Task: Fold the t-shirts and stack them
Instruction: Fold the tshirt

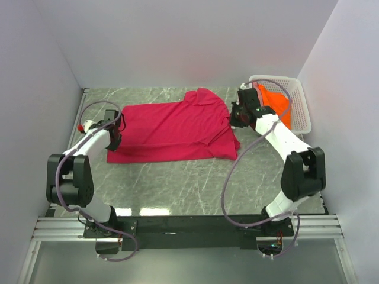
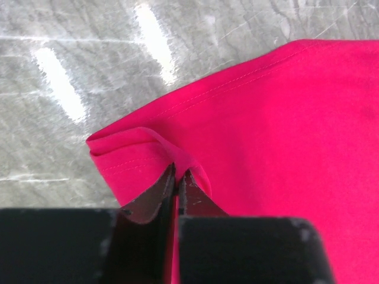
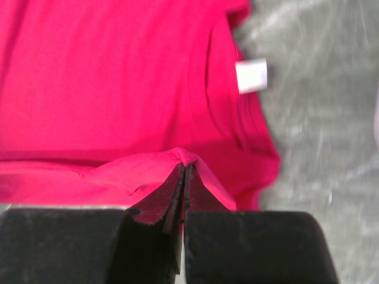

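Observation:
A crimson-pink t-shirt (image 1: 172,130) lies spread across the middle of the table. My left gripper (image 1: 115,131) is at its left hem and is shut on a pinch of the cloth (image 2: 177,160), which bunches up over the fingertips. My right gripper (image 1: 237,117) is at the shirt's right end near the collar and is shut on a raised fold of it (image 3: 186,157); a white label (image 3: 251,76) shows near the neckline. A bright orange t-shirt (image 1: 277,100) lies in the basket, partly hidden by my right arm. No blue-teal shirt is in view.
A white plastic lattice basket (image 1: 300,100) stands at the back right against the wall. White walls close the table on the left, back and right. The marbled grey tabletop (image 1: 177,183) lies between the shirt and the arm bases.

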`<state>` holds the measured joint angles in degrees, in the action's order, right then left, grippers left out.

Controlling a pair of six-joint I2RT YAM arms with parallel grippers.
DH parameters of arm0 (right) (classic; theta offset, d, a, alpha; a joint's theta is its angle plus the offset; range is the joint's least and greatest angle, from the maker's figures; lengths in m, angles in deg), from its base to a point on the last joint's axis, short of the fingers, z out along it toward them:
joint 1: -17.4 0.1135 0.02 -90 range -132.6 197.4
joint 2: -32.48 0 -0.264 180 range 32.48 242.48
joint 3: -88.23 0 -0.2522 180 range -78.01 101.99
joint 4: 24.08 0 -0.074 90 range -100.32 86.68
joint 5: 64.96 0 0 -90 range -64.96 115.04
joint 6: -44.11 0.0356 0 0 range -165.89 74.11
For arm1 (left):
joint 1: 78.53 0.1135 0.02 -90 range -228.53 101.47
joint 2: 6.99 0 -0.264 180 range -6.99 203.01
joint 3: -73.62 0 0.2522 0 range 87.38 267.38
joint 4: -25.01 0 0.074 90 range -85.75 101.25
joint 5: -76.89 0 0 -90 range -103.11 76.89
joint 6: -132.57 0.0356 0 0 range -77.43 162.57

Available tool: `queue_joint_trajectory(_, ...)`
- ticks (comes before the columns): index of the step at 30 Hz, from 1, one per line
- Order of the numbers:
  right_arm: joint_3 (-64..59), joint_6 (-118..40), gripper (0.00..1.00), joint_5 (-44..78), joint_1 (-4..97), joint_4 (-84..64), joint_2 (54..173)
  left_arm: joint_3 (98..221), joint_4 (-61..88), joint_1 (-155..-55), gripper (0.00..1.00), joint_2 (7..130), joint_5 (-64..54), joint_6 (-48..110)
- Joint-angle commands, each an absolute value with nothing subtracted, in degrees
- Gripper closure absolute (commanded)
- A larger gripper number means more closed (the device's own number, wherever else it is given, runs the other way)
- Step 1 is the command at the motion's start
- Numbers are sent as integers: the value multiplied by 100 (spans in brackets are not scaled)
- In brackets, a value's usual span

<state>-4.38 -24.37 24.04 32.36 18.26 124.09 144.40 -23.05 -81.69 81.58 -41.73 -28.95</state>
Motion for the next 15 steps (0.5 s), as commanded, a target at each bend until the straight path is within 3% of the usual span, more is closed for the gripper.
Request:
queue_joint_trajectory(1,160,-2892,100,2521,3199,1447,12774,14715,-2294,-8117,89,8221,-4413,-2862)
queue_joint_trajectory(4,495,-3059,100,2521,3182,1385,13388,14785,-2258,-8108,81,8265,-4448,-2792)
queue_joint_trajectory(5,618,-3077,95,2521,3190,1420,13521,14829,-2302,-8099,75,8265,-4544,-2774)
queue_joint_trajectory(7,926,-3034,83,2521,3182,1507,13715,14977,-2486,-8082,46,8222,-4642,-2765)
queue_joint_trajectory(8,1005,-3016,71,2548,3182,1595,13837,15013,-2522,-8073,36,8187,-4729,-2722)
queue_joint_trajectory(9,1084,-2972,58,2574,3182,1622,13856,15066,-2627,-8081,19,8073,-4765,-2695)
queue_joint_trajectory(10,1076,-2937,18,2565,3190,1648,13778,15127,-2680,-8082,9,8003,-4809,-2738)
queue_joint_trajectory(12,745,-2902,13,2321,3190,1509,13550,15102,-2698,-8082,1,7722,-4774,-2713)
queue_joint_trajectory(15,-123,-2726,12,1478,3199,1009,12882,14813,-2453,-8082,1,7282,-4424,-2599)
